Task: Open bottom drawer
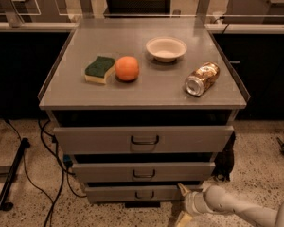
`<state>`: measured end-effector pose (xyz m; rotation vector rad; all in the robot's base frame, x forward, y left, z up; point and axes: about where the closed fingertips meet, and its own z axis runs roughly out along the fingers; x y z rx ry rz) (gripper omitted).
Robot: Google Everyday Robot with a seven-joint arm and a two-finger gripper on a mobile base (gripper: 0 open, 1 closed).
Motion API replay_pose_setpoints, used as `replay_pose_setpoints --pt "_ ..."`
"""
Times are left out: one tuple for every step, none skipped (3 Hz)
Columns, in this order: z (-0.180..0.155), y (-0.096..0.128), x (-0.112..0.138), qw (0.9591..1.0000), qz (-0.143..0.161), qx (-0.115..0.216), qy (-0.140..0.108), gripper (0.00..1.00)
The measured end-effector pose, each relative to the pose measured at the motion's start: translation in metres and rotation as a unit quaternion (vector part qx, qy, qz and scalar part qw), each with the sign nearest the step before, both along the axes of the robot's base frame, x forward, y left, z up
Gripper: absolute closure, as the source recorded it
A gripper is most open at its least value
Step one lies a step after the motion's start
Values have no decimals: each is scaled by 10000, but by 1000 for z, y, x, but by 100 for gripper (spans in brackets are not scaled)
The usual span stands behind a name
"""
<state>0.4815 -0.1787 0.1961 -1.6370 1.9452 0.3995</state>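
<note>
The bottom drawer [113,193] is the narrowest grey strip at the foot of the cabinet, with a small dark loop handle [144,194] at its middle. Above it are the middle drawer [99,172] and the widest top drawer [94,140]. My gripper [182,205] is low at the bottom right, in front of the bottom drawer's right end, on a white arm [236,208] that comes in from the right. One pale fingertip [182,189] points up in front of the drawer and another sits lower; they stand spread apart and hold nothing.
On the cabinet top [146,91] lie a green-and-yellow sponge [99,69], an orange [127,68], a white bowl [166,48] and a can on its side [202,78]. Black cables [47,150] and a stand's foot [9,183] are on the floor at left.
</note>
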Motion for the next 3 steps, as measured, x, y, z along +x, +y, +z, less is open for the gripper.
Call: replay_pose_setpoints --pt "0 3 11 10000 24 13 -37 0" --pt "-4 3 21 10000 22 0 -37 0" --pt "-12 3 32 10000 16 -63 -8 0"
